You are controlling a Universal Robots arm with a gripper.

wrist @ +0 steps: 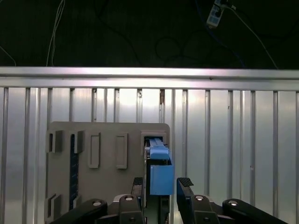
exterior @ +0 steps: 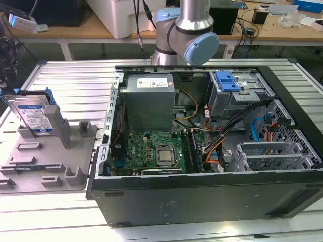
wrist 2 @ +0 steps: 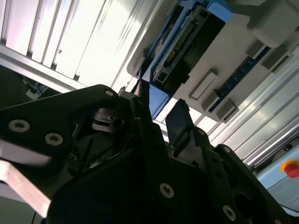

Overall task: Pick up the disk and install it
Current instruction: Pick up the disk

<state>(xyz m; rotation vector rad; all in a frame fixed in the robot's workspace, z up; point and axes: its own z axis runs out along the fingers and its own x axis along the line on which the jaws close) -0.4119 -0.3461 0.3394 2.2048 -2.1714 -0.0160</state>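
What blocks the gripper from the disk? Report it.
Nothing visible. In the first wrist view the open gripper lines up with the disk, which stands on edge in its grey holder, with no object between them.

disk of shiny metal, blue plastic frame; matt grey holder.

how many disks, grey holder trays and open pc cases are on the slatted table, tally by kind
disk: 1
grey holder tray: 1
open pc case: 1
total: 3
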